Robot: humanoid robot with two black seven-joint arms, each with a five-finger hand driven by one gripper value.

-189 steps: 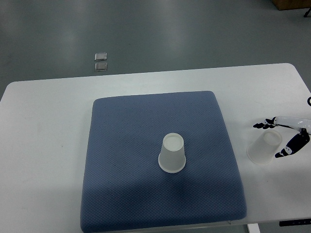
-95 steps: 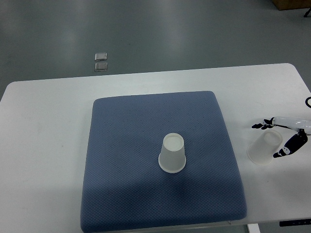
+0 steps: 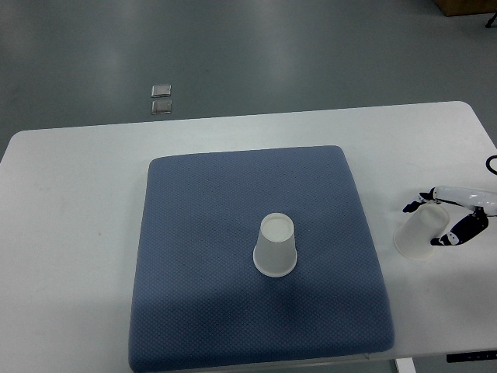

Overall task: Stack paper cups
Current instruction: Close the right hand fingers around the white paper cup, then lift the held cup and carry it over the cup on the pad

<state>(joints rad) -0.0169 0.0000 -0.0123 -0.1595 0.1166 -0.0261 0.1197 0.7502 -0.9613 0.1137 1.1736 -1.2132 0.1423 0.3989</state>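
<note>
One translucent white paper cup [image 3: 275,247] stands upside down near the middle of the blue mat [image 3: 202,233]. A second paper cup [image 3: 414,238] stands upside down on the white table [image 3: 70,217], just right of the mat. My right hand [image 3: 425,224] comes in from the right edge and closes around this second cup. Its dark fingertips [image 3: 411,207] sit at the cup's far side and the thumb [image 3: 444,240] presses its near right side. The left arm is out of the picture.
The table's right edge is close behind the right hand. A black cable [image 3: 491,162] loops at the right edge. Two small square floor plates [image 3: 161,99] lie on the grey floor beyond the table.
The right hand's thumb has swung in toward the cup and its fingers have drawn against the far side. The cup has shifted slightly left. The cup on the mat has not moved.
</note>
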